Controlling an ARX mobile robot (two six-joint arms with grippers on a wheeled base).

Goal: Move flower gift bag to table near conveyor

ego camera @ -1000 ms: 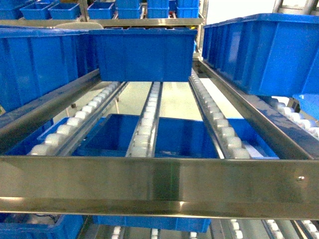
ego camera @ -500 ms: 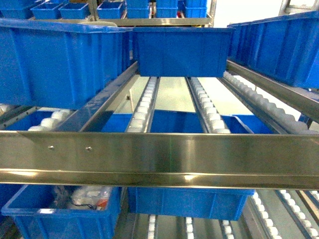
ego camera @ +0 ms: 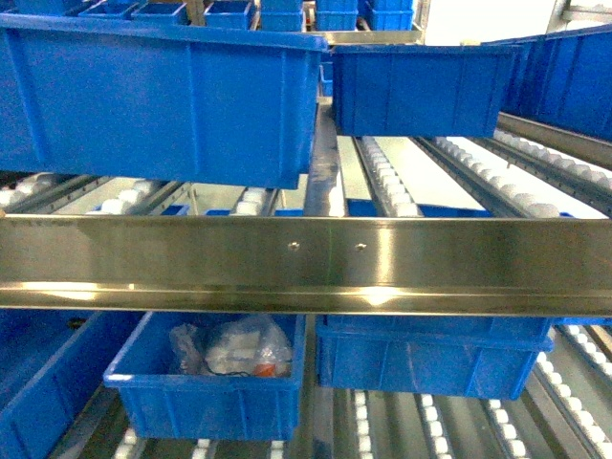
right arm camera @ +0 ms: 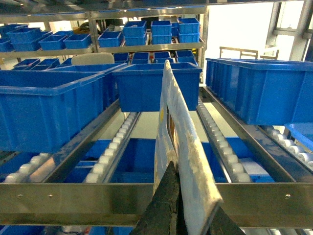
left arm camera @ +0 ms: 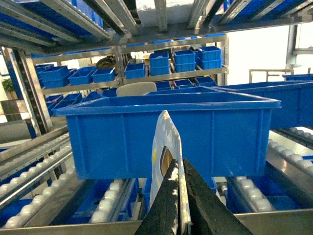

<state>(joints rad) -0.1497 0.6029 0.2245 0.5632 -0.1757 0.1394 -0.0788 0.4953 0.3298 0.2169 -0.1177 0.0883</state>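
Observation:
The flower gift bag (left arm camera: 164, 134) is a pale patterned paper bag with a cut-out handle, seen edge-on and upright. My left gripper (left arm camera: 179, 164) is shut on its edge in the left wrist view. In the right wrist view the same bag (right arm camera: 183, 142) rises between the black fingers of my right gripper (right arm camera: 178, 169), which is shut on it. The conveyor (ego camera: 387, 177) is a steel rack of white roller lanes straight ahead, with a shiny steel front bar (ego camera: 306, 263). No table shows in any view. The head view shows neither the bag nor the grippers.
Large blue bins sit on the roller lanes: one at left (ego camera: 163, 96), one at centre right (ego camera: 421, 86). A lower bin (ego camera: 206, 387) holds plastic-wrapped items. Shelves of small blue bins (left arm camera: 166, 61) fill the back. A blue bin (left arm camera: 107, 137) stands close ahead of the left wrist.
In the head view the rack has slid to the right and the steel bar has risen in the frame. The lower bin with plastic-wrapped items has come fully into sight.

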